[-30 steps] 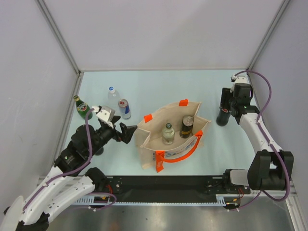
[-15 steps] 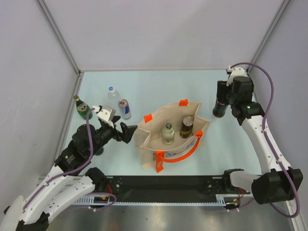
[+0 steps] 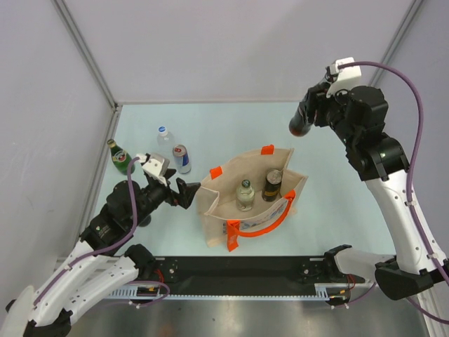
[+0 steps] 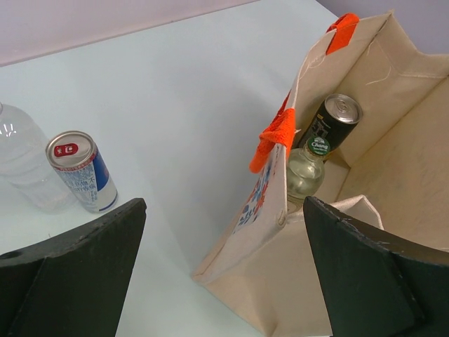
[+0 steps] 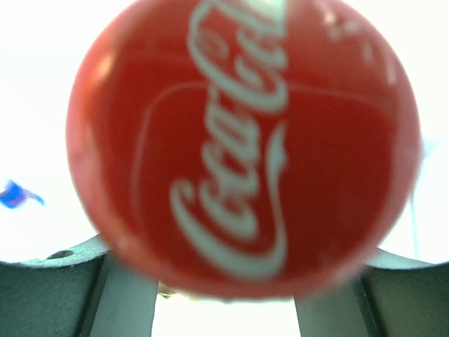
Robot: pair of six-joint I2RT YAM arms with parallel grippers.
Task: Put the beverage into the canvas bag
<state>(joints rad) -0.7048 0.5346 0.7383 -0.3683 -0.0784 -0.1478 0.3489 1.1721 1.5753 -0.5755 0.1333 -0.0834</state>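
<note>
dark red-capped cola bottle [image 3: 299, 126] hangs grasped in our right hand [image 3: 309, 117], beyond the beige canvas bag [image 3: 212, 209]; our left hand [image 3: 185, 194] gapes.

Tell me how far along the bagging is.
Done: a glass bottle and a dark can stand inside the bag. In hand: the right gripper grips a red-capped cola bottle, held beyond the bag, not yet over it. Left: carry it over the opening, lower it in, let go. A soda can, water bottle and green bottle stand outside, perhaps next.
</note>
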